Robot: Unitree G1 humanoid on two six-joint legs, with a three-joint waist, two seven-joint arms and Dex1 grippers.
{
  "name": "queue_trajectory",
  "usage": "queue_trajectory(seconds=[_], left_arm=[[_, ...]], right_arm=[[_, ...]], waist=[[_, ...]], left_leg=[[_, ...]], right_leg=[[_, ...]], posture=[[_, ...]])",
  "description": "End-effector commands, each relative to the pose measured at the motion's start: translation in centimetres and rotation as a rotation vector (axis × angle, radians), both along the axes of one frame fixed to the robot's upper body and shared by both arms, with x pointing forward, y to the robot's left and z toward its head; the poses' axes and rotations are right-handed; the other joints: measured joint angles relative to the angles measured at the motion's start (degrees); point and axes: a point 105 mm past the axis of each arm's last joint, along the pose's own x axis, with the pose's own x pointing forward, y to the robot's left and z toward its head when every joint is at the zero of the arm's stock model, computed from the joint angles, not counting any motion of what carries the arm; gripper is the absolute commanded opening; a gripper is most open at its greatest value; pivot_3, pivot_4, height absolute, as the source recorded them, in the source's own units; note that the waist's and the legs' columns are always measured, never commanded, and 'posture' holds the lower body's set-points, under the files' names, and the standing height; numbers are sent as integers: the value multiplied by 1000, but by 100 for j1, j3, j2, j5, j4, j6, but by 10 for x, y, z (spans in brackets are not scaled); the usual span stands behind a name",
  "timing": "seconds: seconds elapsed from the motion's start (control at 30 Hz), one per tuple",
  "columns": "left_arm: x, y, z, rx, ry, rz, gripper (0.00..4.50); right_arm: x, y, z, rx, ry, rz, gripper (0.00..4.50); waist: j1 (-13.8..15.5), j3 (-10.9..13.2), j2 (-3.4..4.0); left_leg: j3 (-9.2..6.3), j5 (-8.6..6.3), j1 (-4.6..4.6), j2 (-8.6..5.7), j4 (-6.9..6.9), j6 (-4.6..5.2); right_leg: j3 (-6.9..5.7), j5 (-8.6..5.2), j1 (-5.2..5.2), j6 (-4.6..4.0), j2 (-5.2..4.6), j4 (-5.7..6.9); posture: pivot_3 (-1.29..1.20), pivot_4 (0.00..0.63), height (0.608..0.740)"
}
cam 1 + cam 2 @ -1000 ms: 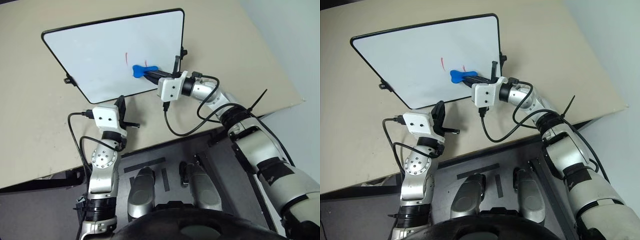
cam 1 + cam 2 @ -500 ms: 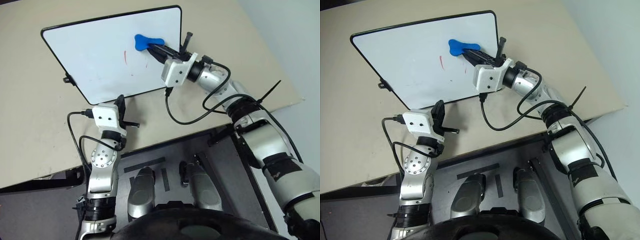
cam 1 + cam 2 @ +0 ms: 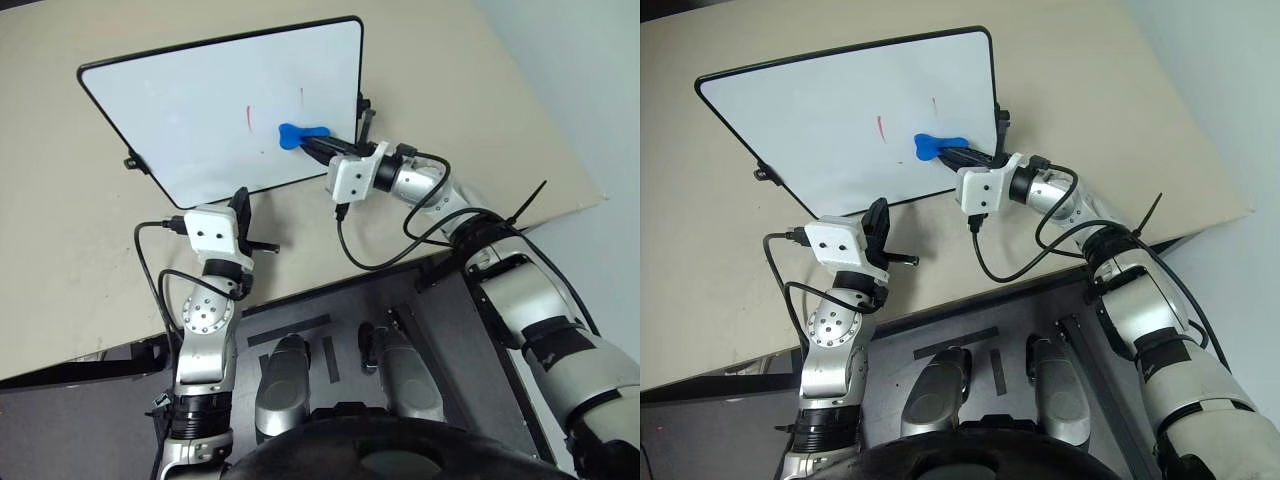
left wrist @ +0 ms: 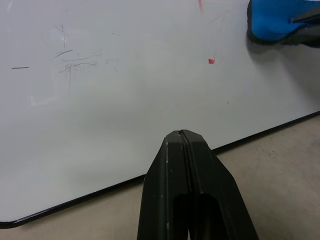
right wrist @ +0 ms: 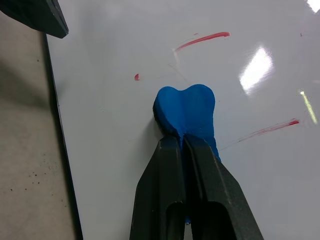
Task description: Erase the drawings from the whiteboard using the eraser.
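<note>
The right gripper [image 3: 312, 143] has its fingers clamped on the blue eraser [image 3: 299, 134], pressed to the whiteboard [image 3: 190, 110] on the bench [image 3: 60, 250] on the near side of two faint red drawings [image 3: 248, 116], while the left gripper [image 4: 183, 137] hangs pinched together, holding nothing, at the board's near edge.

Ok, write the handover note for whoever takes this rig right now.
Right gripper: shut on the blue eraser, pressed to the whiteboard.
Left gripper: shut, holding nothing, at the board's near edge.
Done: most of the drawing is wiped off.
Left: two short red strokes beyond the eraser, and a small red dot near the board's near edge. Wipe those.
</note>
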Motion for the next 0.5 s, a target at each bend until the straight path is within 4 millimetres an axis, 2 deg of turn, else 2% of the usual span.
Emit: queue_trajectory(seconds=[0.03, 0.3, 0.37, 0.5], left_arm=[[1, -1, 9, 6, -41, -5, 0], [1, -2, 9, 4, -42, -8, 0], [1, -3, 9, 4, -42, -8, 0], [1, -4, 9, 3, -42, -11, 0]], right_arm=[[4, 0, 4, -2, 8, -14, 15], [3, -2, -2, -45, 38, -5, 15], [6, -5, 2, -33, 18, -25, 15], [14, -10, 23, 37, -65, -73, 15]], waist=[[-1, 0, 0], [-1, 0, 0], [-1, 0, 0], [-1, 1, 1]], left_leg=[[0, 0, 0, 0, 0, 0], [0, -1, 0, 0, -2, -1], [0, -1, 0, 0, -2, -2], [0, -1, 0, 0, -2, -2]], right_leg=[[0, 0, 0, 0, 0, -1], [0, -2, -1, 3, 1, -4], [1, -2, -1, 3, 0, -5], [1, -2, -1, 3, 0, -4]], posture=[[0, 150, 740], [0, 150, 740], [0, 150, 740], [0, 150, 740]])
